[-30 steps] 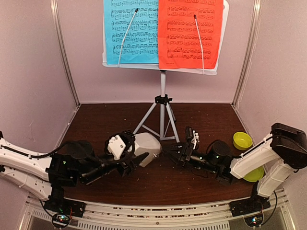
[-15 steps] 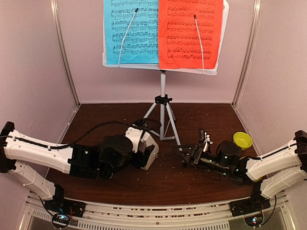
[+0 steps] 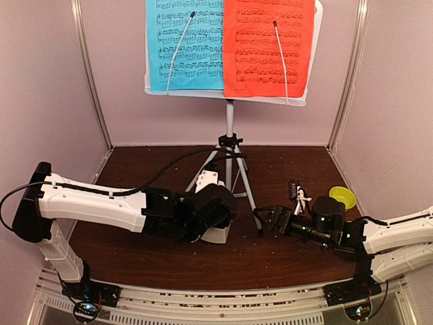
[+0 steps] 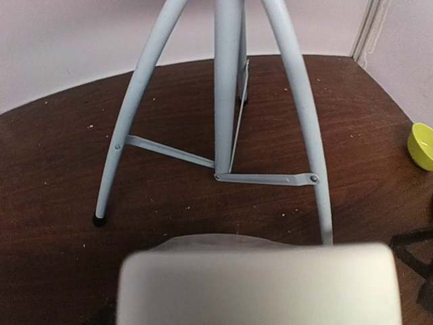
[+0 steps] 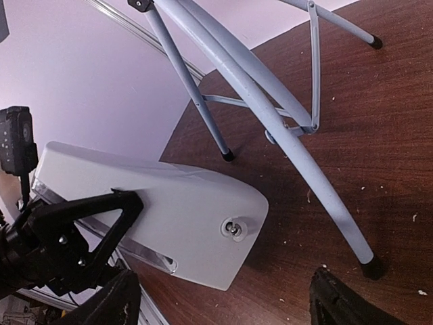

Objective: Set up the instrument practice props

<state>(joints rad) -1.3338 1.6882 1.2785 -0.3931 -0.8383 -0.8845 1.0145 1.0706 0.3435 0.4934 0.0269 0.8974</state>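
Note:
The music stand's white desk (image 3: 230,95) holds a blue sheet (image 3: 184,44) and a red sheet (image 3: 268,47) at the back. Its grey tripod (image 3: 230,162) (image 4: 226,88) (image 5: 270,101) stands mid-table. My left gripper (image 3: 215,215) is shut on the white metronome (image 3: 218,235) (image 4: 257,284) (image 5: 183,217), right in front of the tripod's feet. In the right wrist view one black left finger (image 5: 101,213) lies against the metronome's side. Whether the metronome rests on the table I cannot tell. My right gripper (image 3: 265,220) (image 5: 226,308) is open, a short way right of the metronome, holding nothing.
A lime-green dish (image 3: 342,198) (image 4: 423,145) sits at the right, beyond my right wrist. Pink walls close in the dark wooden table (image 3: 149,169) on three sides. The tripod's near right leg (image 5: 325,189) ends close ahead of my right fingers.
The left arm has swung the metronome to the right, up to the tripod. The right gripper has opened wide and drawn back to the right, away from the metronome.

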